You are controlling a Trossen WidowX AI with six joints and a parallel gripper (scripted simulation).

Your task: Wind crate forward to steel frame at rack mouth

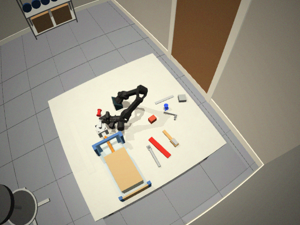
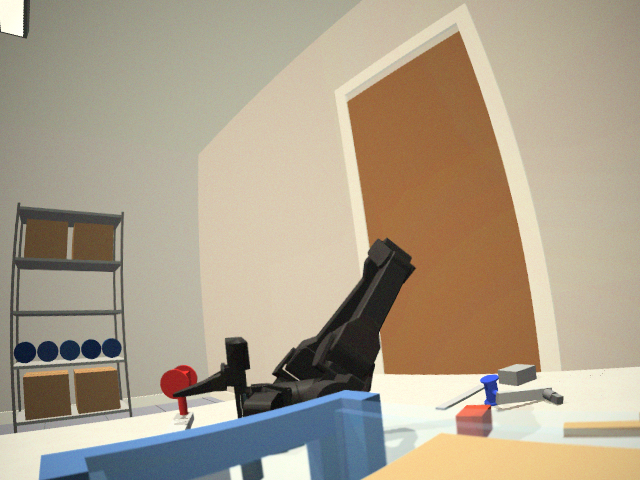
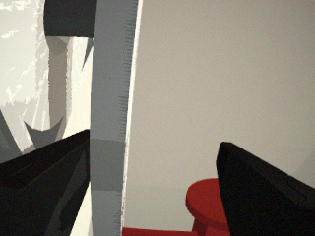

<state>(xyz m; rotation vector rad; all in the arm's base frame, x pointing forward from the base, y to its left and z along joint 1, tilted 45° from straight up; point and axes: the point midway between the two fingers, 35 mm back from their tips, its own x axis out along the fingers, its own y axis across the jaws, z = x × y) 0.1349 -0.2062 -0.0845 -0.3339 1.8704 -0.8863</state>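
The crate (image 1: 123, 169) (image 2: 465, 459) sits flat in the clear-panelled cubby, with a gap between its front and the blue frame (image 1: 113, 136) (image 2: 206, 431). An orange strap (image 1: 110, 147) runs from it to the pale winch (image 1: 98, 130). A grey crank arm (image 1: 100, 123) lies over the winch top and reaches toward a red spool-shaped grip (image 1: 98, 112) (image 2: 175, 383) (image 3: 204, 199). My gripper (image 1: 100, 118) (image 3: 157, 147) is open with the crank arm between its fingers, beside the red grip and above the crank. The key and the winch hole are hidden.
Right of the arm lie a red block (image 1: 152, 119) (image 2: 473, 421), a blue knob piece (image 1: 166, 106) (image 2: 489, 391), a grey block (image 1: 182, 98) (image 2: 516, 374) and a grey cranked tool (image 1: 170, 113). A red bar (image 1: 159, 147), a wrench (image 1: 154, 156) and a wooden-handled tool (image 1: 167, 134) lie beside the cubby.
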